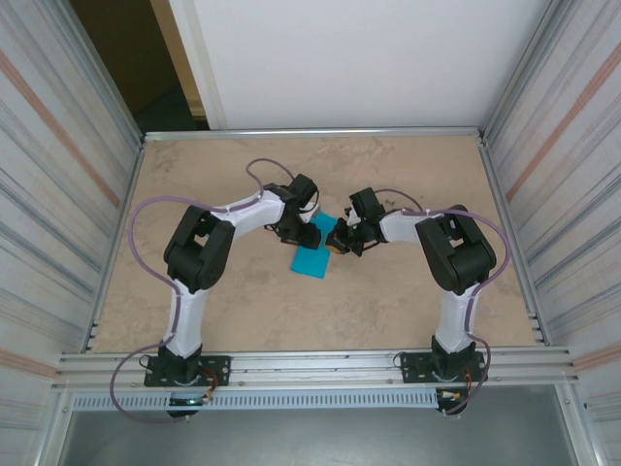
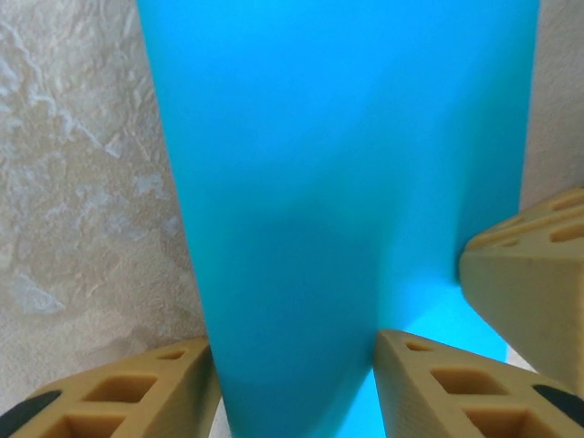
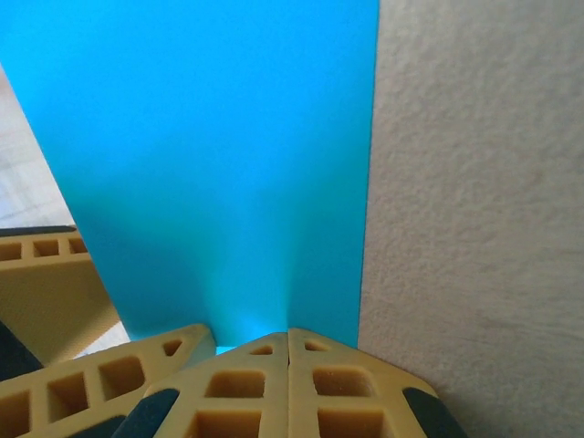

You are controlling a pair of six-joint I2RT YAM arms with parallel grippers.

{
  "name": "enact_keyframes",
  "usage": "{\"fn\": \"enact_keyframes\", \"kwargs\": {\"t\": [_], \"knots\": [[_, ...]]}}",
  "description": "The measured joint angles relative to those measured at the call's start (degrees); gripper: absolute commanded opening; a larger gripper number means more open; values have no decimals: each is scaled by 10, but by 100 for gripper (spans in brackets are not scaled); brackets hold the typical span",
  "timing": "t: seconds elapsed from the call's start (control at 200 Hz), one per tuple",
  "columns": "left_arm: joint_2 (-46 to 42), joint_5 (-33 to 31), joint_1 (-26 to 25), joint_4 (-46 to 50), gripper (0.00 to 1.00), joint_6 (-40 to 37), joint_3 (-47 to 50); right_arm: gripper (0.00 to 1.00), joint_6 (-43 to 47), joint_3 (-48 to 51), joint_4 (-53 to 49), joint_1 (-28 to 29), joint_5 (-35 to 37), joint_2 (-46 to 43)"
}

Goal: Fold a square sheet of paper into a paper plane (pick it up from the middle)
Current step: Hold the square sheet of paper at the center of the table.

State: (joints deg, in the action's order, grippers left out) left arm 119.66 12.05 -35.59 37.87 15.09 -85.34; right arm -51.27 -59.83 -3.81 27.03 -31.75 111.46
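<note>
Paper (image 1: 312, 258) at frame centre in top view, long axis running upper right to lower left, between both grippers | right gripper (image 3: 289, 345) clenched on its edge | left gripper (image 2: 292, 370) jaws apart astride it, grip cannot be told

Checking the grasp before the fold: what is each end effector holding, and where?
The right end effector pinches the blue paper at its near edge; the left end effector straddles it, grip unclear.
</note>
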Motion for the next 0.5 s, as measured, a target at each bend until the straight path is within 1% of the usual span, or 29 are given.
{"fn": "enact_keyframes", "kwargs": {"t": [0.16,0.321,0.401,0.501], "knots": [[-22,44,21,-32,52,39,26,2,52,-40,-53,0,-2,18],[-64,73,52,-34,52,78,71,2,102,-76,-99,0,-6,35],[-96,94,70,-43,51,92,88,2,120,-86,-114,0,-7,39],[-128,129,80,-69,46,105,90,1,134,-96,-128,0,-7,44]]}}
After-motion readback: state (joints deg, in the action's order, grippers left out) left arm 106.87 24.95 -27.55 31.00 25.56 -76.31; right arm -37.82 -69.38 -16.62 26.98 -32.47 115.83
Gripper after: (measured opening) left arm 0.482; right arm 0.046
